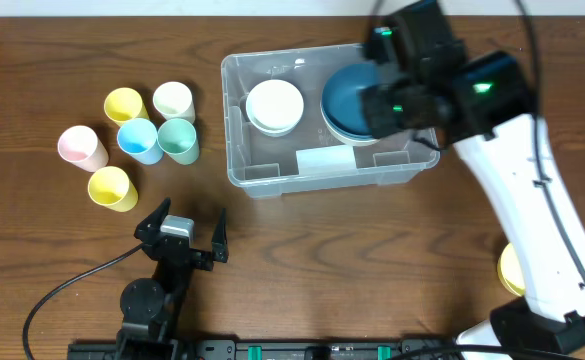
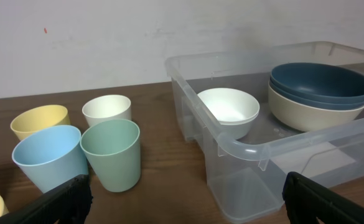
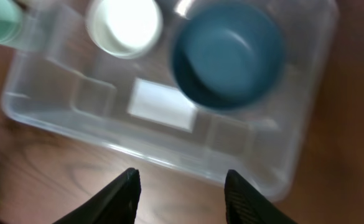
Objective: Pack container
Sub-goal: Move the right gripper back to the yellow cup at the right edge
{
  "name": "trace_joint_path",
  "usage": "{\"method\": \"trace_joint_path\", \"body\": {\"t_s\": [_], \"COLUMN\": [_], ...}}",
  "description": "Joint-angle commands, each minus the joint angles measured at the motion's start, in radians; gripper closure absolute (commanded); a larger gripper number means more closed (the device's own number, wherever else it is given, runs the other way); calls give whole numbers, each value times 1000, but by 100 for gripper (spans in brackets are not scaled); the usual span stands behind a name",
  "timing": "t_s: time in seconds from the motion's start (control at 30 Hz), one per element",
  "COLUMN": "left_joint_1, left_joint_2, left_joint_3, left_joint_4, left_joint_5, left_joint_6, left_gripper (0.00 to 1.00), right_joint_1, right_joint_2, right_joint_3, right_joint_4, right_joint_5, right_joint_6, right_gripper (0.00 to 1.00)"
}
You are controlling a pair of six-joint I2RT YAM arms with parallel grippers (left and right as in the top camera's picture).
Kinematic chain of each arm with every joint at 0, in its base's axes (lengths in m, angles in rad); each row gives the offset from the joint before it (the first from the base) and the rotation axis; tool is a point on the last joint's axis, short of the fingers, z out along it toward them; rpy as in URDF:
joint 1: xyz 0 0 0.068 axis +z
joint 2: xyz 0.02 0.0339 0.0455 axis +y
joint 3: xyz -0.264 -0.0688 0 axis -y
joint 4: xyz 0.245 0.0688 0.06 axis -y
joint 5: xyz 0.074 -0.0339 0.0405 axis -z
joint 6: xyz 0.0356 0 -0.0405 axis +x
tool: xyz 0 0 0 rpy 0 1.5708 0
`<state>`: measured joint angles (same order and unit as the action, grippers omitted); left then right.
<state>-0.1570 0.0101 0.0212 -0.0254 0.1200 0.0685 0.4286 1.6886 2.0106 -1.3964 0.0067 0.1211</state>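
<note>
The container (image 1: 272,181), a clear plastic bin with a white label, stands at the table's middle back. A white bowl (image 1: 274,106) lies in its left half. A dark blue bowl (image 1: 344,104) lies in its right half, stacked on a cream bowl (image 2: 312,115). My right gripper (image 1: 387,105) hovers above the bin's right side. In the right wrist view it (image 3: 182,186) is open and empty, over the bin's near wall (image 3: 169,149). My left gripper (image 1: 182,232) hovers above the table in front of the bin, wide open and empty (image 2: 185,193).
Several cups stand left of the bin: yellow (image 1: 124,104), cream (image 1: 172,100), blue (image 1: 138,140), green (image 1: 178,140), pink (image 1: 82,147) and another yellow one (image 1: 112,188). A yellow object (image 1: 510,268) shows behind the right arm's white link near the table's right edge.
</note>
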Motion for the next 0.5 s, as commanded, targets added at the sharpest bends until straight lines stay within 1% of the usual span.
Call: {"method": "trace_joint_path", "body": {"t_s": [0.0,0.33,0.4,0.47], "left_joint_1": [6,6,6,6], "left_joint_2": [-6,-6,-6,-6], "left_joint_3": [-17,-17,-17,-17], "left_joint_4": [-34,-34,-34,-34], "left_joint_5": [8,8,8,8], "left_joint_6": [9,9,9,9], "left_gripper": [2,2,2,2], "right_joint_1": [-70,-296,-335,-372], "right_joint_2": [-90,-247,-270,-307], "right_joint_3": [0,0,-2,-27], "right_joint_4": [-62,-266,-302,-302], "right_joint_5": [36,44,74,83], "right_joint_6": [47,51,71,82], "right_gripper": [54,54,57,60]}}
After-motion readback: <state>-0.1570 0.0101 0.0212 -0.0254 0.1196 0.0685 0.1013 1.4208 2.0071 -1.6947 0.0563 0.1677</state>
